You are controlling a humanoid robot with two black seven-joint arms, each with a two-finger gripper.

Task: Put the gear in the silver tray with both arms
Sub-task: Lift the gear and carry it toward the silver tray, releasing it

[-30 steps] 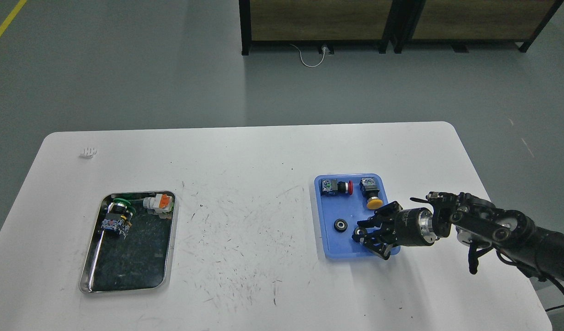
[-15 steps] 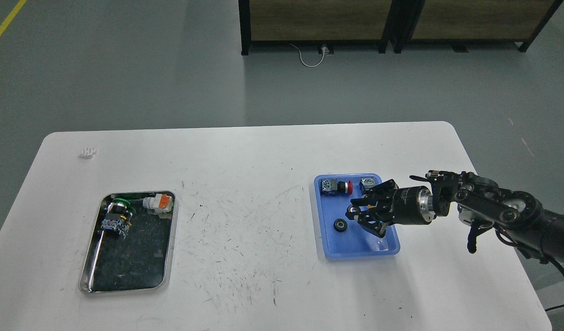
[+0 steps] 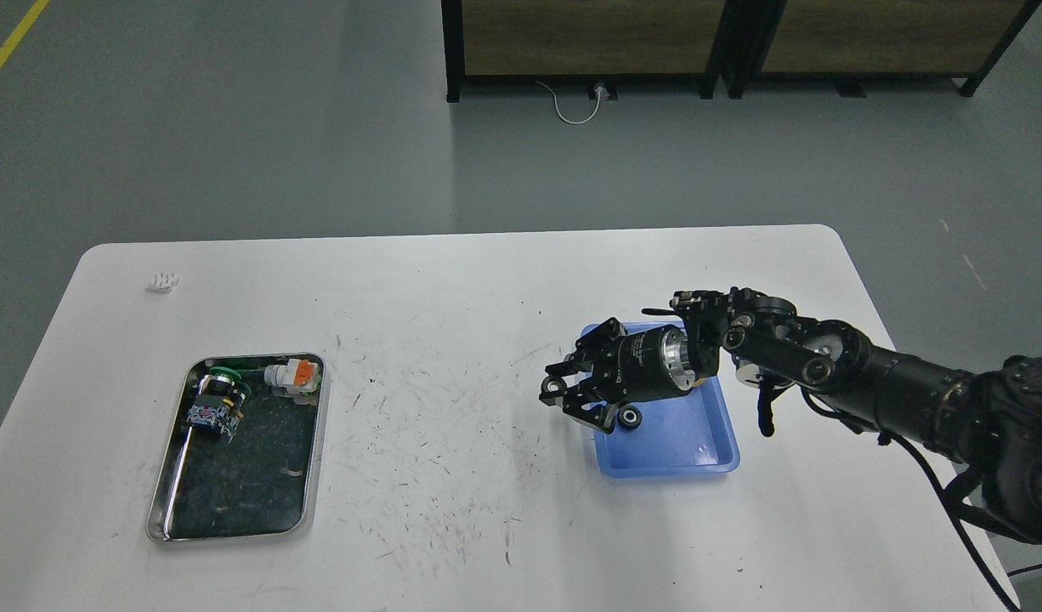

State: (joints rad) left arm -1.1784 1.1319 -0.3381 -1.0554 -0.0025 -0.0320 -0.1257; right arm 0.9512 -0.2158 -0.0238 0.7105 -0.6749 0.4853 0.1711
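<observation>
Right gripper [image 3: 572, 393], closed on a gear, hides blue tray's [image 3: 682, 442] far end.

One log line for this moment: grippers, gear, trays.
right gripper: closed on gear, over blue tray left edge | gear: out of blue tray, grasped | silver tray: holds switch parts, no gear | left arm: not in view

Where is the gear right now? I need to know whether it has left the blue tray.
In the head view the gear is held in the right gripper's fingertips, just left of the blue tray.
</observation>
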